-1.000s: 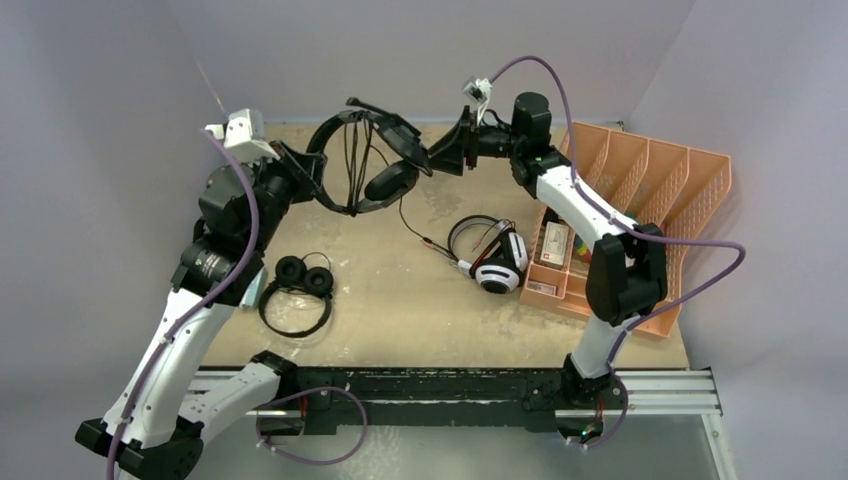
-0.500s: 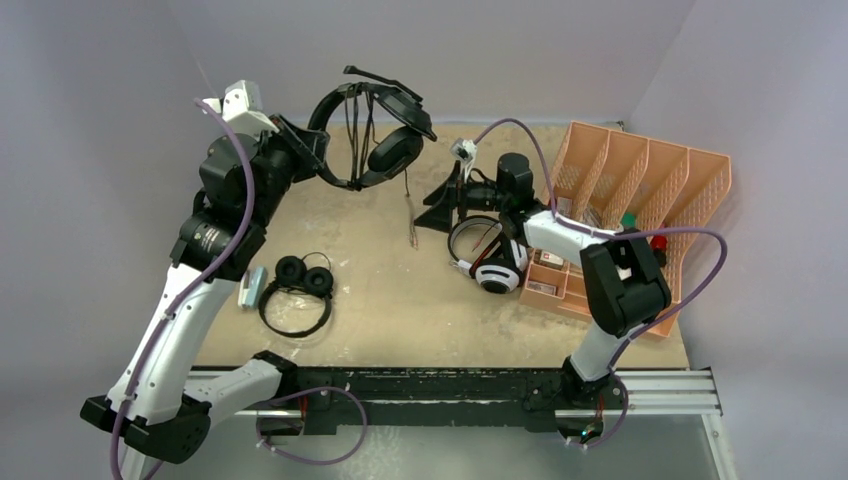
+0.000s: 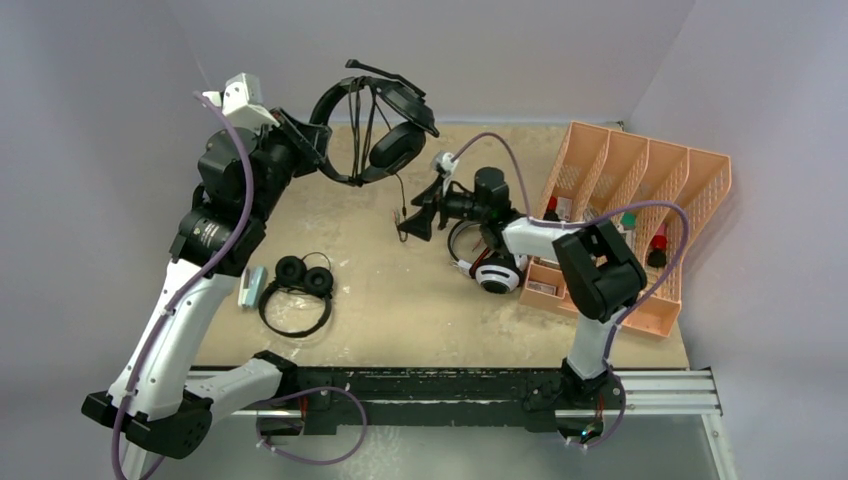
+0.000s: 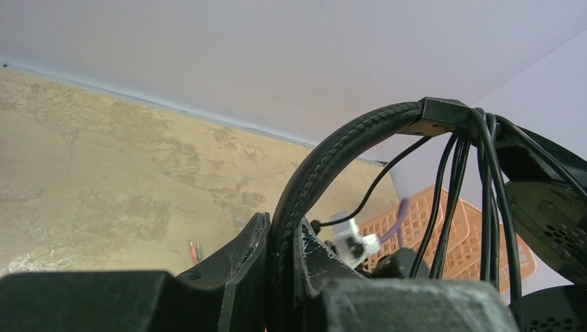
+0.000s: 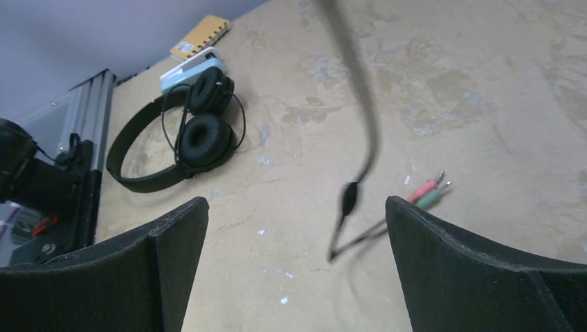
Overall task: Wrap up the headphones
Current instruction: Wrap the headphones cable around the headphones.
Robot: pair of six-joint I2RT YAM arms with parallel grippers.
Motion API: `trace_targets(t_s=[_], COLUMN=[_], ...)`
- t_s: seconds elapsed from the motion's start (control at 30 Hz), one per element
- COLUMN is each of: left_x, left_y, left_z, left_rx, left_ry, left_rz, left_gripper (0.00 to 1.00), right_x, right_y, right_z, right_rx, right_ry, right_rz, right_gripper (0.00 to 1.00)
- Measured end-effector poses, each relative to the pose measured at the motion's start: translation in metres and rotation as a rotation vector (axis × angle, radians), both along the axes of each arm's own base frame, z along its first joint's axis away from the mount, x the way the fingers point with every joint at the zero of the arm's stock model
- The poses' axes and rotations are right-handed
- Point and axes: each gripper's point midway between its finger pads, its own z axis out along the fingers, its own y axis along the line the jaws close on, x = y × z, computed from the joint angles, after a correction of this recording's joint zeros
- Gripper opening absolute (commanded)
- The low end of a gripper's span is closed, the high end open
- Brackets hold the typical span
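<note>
My left gripper (image 3: 305, 150) is shut on the headband of the larger black headphones (image 3: 385, 125) and holds them high above the table's back; its cable is looped several times over the band (image 4: 450, 114). The loose cable end (image 3: 402, 205) hangs down, with red and green plugs (image 5: 429, 190) near the table. My right gripper (image 3: 418, 215) is open, low over the table, the hanging cable (image 5: 353, 190) between its fingers. The white-and-black headphones (image 3: 497, 265) lie right of centre. The small black round-padded headphones (image 3: 297, 290) lie at the left.
An orange sorter tray (image 3: 640, 200) with small items stands at the right. A light blue item (image 3: 250, 288) and a yellow pad (image 5: 201, 36) lie beside the small headphones. The metal rail (image 3: 450, 385) runs along the near edge.
My right gripper has let go near the earcup, dropped down and moved left to the hanging cable end. My left gripper has raised the large headphones slightly.
</note>
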Motion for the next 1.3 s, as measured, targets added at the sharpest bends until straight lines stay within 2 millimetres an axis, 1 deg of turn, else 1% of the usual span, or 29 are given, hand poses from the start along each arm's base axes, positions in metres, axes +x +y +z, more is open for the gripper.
trace_targets(t_s=[0.07, 0.13, 0.17, 0.2, 0.3, 0.4, 0.5, 0.57, 0.67, 0.73, 0.8, 0.9, 1.07, 1.3], left_x=[0.000, 0.000, 0.000, -0.001, -0.002, -0.004, -0.005, -0.006, -0.007, -0.007, -0.007, -0.006, -0.006, -0.006], left_y=[0.000, 0.000, 0.000, 0.000, 0.000, 0.001, 0.002, 0.002, 0.002, 0.002, 0.002, 0.002, 0.002, 0.002], left_z=[0.002, 0.004, 0.006, 0.008, 0.014, 0.021, 0.026, 0.028, 0.031, 0.031, 0.031, 0.031, 0.032, 0.033], left_rx=[0.000, 0.001, 0.002, 0.001, -0.004, -0.007, -0.004, 0.001, 0.001, 0.001, 0.003, 0.008, 0.008, 0.004], left_ry=[-0.003, -0.009, -0.013, -0.016, -0.028, -0.041, -0.052, -0.056, -0.062, -0.062, -0.062, -0.063, -0.066, -0.072], left_rz=[0.000, -0.001, -0.001, -0.003, -0.006, -0.007, -0.008, -0.009, -0.009, -0.009, -0.009, -0.009, -0.010, -0.014], left_gripper=[0.00, 0.00, 0.00, 0.00, 0.00, 0.00, 0.00, 0.00, 0.00, 0.00, 0.00, 0.00, 0.00, 0.00], right_x=[-0.005, -0.006, -0.010, -0.010, -0.001, 0.015, 0.025, 0.029, 0.036, 0.037, 0.037, 0.035, 0.025, 0.016], right_y=[0.016, 0.027, 0.032, 0.035, 0.031, 0.021, 0.016, 0.016, 0.021, 0.024, 0.026, 0.029, 0.025, 0.016], right_z=[-0.011, -0.021, -0.021, -0.023, -0.030, -0.040, -0.046, -0.050, -0.055, -0.056, -0.053, -0.042, -0.027, 0.017], right_rx=[-0.010, -0.012, -0.010, -0.004, 0.007, -0.002, -0.005, -0.006, 0.005, 0.029, 0.055, 0.110, 0.140, 0.164], right_ry=[-0.013, -0.032, -0.034, -0.043, -0.053, -0.041, -0.041, -0.043, -0.042, -0.031, -0.021, -0.006, 0.032, -0.025], right_rz=[0.004, -0.031, -0.025, -0.045, -0.125, -0.215, -0.258, -0.273, -0.276, -0.273, -0.269, -0.263, -0.265, -0.253], right_gripper=[0.99, 0.99, 0.99, 0.99, 0.97, 0.96, 0.95, 0.95, 0.96, 0.96, 0.96, 0.96, 0.96, 0.95])
